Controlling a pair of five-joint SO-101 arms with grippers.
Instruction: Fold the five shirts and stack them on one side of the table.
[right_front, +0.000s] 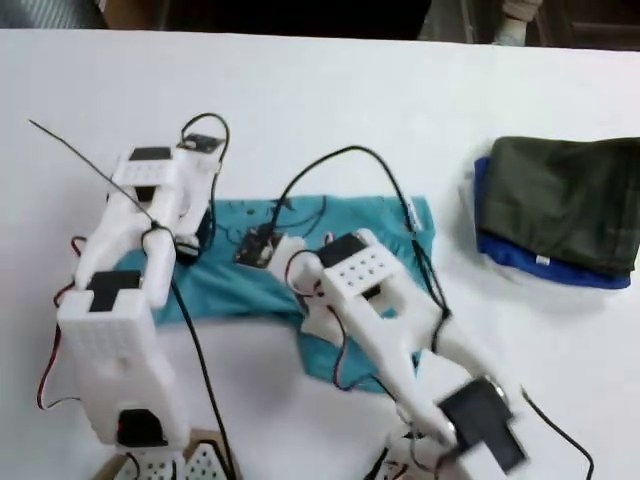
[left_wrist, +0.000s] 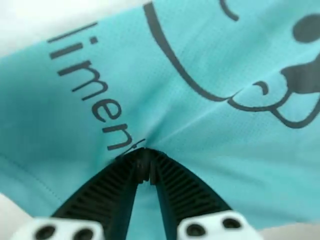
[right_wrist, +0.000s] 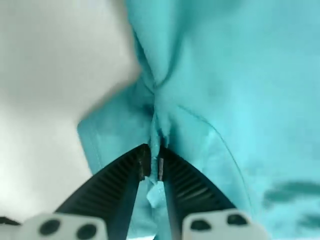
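A teal shirt (right_front: 375, 222) with dark print lies spread across the middle of the white table (right_front: 320, 100), partly under both arms. My left gripper (left_wrist: 146, 167) is shut on a pinch of the teal shirt (left_wrist: 215, 130) beside the printed lettering. My right gripper (right_wrist: 153, 167) is shut on a bunched fold of the teal shirt (right_wrist: 235, 90) at its edge. In the high view the left arm (right_front: 135, 260) stands over the shirt's left part and the right arm (right_front: 375, 300) over its middle. Three folded shirts, dark green (right_front: 570, 200) over blue (right_front: 545, 262) over white, are stacked at the right.
Black cables (right_front: 350, 160) loop over the shirt between the arms. Bare white table stretches along the far side and at the near right. The arms' bases (right_front: 165, 462) stand at the near edge.
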